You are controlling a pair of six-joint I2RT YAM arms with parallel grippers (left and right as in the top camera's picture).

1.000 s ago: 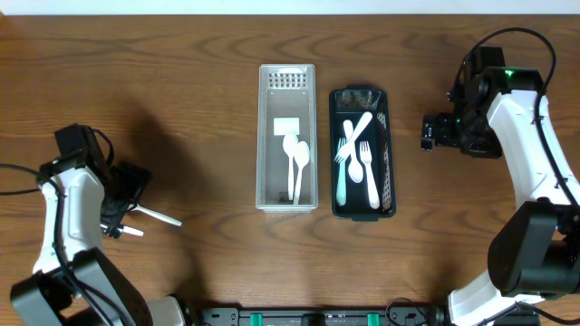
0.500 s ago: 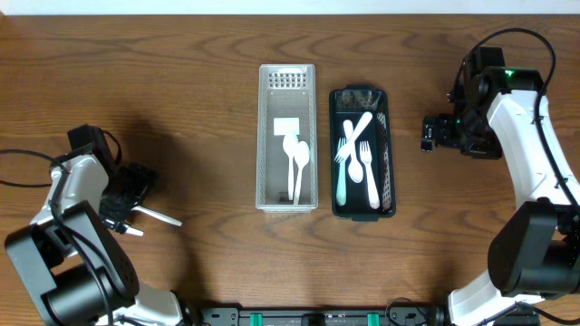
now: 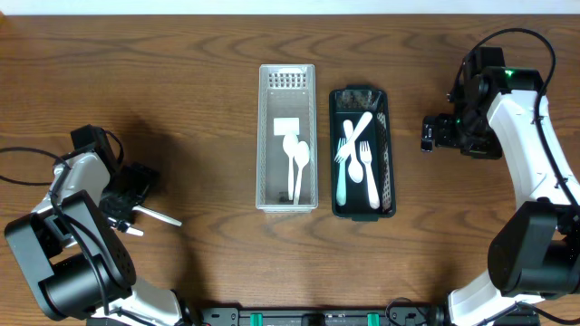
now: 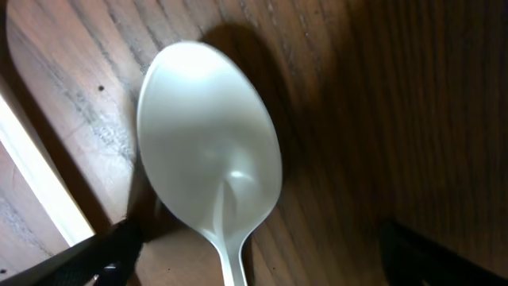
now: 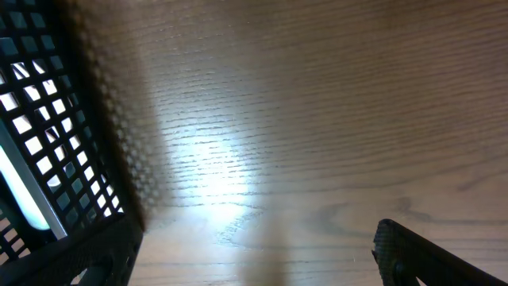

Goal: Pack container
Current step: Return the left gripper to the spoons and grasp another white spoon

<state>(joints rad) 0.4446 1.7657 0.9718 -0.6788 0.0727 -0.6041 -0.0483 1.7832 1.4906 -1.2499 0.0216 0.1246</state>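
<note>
One white spoon [image 4: 210, 171] lies between the left pincer's [image 4: 254, 254] spread jaws.

- My overhead feed was evenly lit and sharp, with one soft shadow on the table [image 3: 172, 136] at left.
- The left wrist view was dim, the spoon [image 4: 208, 155] slightly blurred and shadowed.
- The right wrist view showed glare on the wood; the black basket [image 5: 55, 135] was in focus.

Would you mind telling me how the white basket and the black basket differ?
The white basket is longer than the black basket. The white one holds two spoons; the black one holds a mixed pile of cutlery. Both are rectangular and stand side by side.
</note>
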